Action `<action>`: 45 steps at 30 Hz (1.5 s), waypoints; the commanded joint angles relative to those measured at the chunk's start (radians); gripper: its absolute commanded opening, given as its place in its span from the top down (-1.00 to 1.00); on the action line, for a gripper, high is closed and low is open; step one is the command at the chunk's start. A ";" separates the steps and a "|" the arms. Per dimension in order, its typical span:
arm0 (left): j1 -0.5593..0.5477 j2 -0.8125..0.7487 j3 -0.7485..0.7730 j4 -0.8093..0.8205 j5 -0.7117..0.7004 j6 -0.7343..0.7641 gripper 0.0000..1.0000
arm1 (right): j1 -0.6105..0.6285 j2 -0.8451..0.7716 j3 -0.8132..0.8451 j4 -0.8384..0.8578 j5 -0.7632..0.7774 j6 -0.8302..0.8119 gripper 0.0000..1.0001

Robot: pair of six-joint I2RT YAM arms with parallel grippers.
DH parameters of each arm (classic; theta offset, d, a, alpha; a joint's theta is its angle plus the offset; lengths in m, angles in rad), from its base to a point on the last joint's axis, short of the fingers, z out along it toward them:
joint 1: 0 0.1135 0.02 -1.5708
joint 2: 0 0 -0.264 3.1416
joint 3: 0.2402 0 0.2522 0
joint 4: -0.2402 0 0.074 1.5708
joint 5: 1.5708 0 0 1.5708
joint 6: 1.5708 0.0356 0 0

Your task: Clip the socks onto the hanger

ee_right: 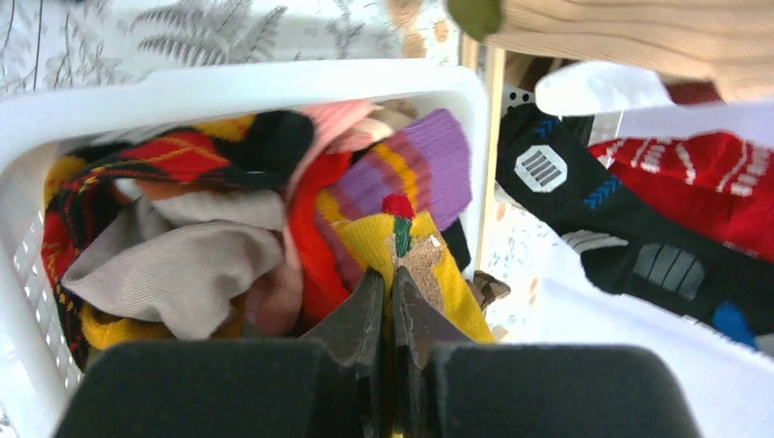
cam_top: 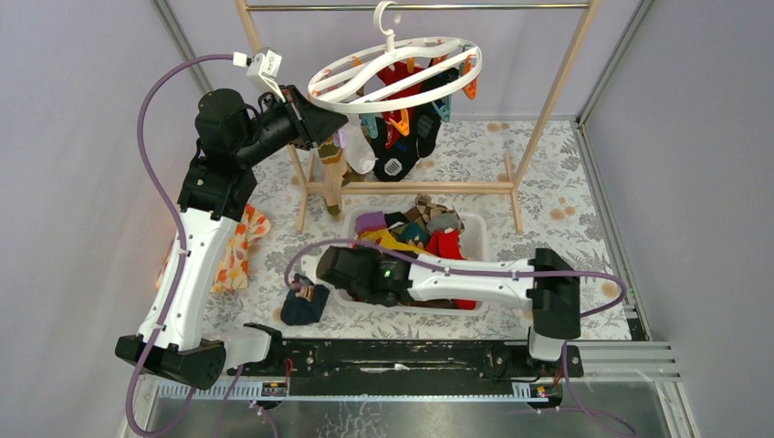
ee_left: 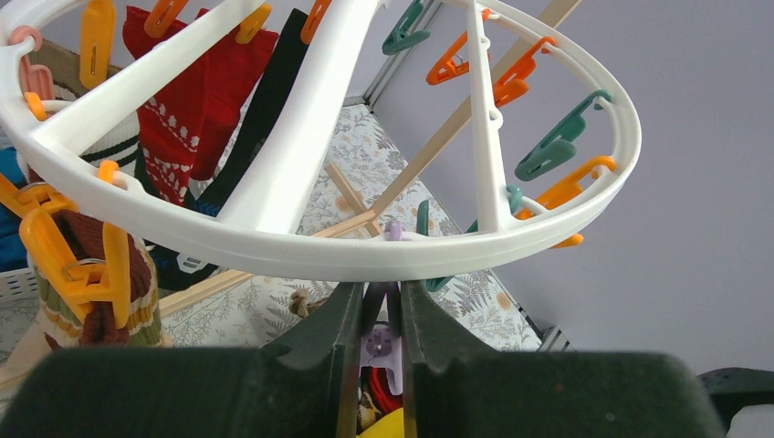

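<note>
Filling the white basket [cam_top: 476, 222] in a loose heap: socks [cam_top: 429, 233] in red, grey, purple stripe and tartan. Pinched at the top of that heap, inside the basket, a yellow sock [ee_right: 438, 274], with the right gripper [ee_right: 391, 285] clamped shut on its fabric. Hung above and behind the basket, the hanger [ee_left: 301, 251], with orange and teal clips along its white ring. Already clipped there, above the basket's far side: a red sock [ee_left: 192, 100] and a black sock [cam_top: 397, 155], among others. Up and to the left of the basket, just beneath the ring, the left gripper [ee_left: 383, 297], fingers closed on a lilac clip [ee_left: 381, 345]. Behind the basket, a wooden rack [cam_top: 553, 100] carrying the hanger's hook. Just off the basket's near left corner, a dark sock [cam_top: 304, 306] on the table [cam_top: 566, 201]. Farther left of the basket, a flowered cloth [cam_top: 239, 251].
</note>
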 commanded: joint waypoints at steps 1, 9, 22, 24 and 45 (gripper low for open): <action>0.008 -0.011 0.022 -0.016 0.016 0.010 1.00 | -0.065 -0.163 0.019 0.135 -0.087 0.198 1.00; 0.008 -0.008 0.027 -0.016 0.016 0.006 1.00 | -0.147 -0.467 -0.086 0.422 -0.362 0.545 1.00; 0.008 -0.008 0.024 -0.009 0.017 -0.008 1.00 | -0.234 -0.598 -0.415 0.982 -0.698 1.242 1.00; 0.008 -0.008 0.023 -0.008 0.017 -0.009 1.00 | -0.298 -0.586 -0.531 1.121 -0.746 1.459 1.00; 0.008 -0.013 -0.002 0.011 0.020 -0.010 1.00 | -0.647 -0.525 -0.854 1.249 -0.929 1.743 0.19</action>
